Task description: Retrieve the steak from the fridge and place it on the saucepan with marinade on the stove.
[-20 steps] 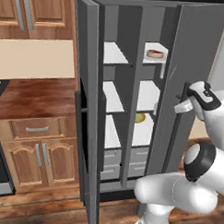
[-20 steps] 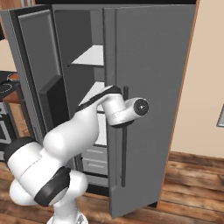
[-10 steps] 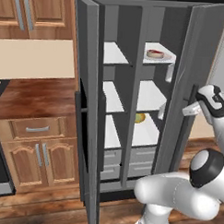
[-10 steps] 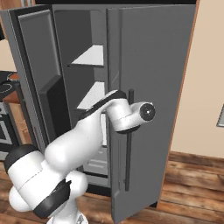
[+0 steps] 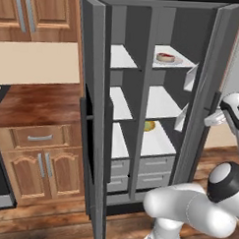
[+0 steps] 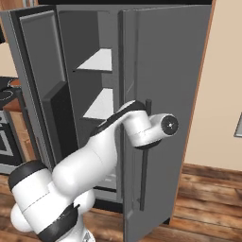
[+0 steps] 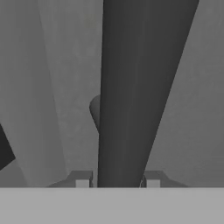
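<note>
Right fridge (image 5: 145,24) door swung wider than second ago. Gripper (image 7: 117,181) straddling door handle (image 7: 135,87), fingers easing apart, grip loosening. Steak (image 5: 165,57) on top shelf, centre-right of frame, now reachable.

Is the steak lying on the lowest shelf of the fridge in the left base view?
No, the steak lies on the top right shelf of the open fridge, high above the grey drawers.
</note>
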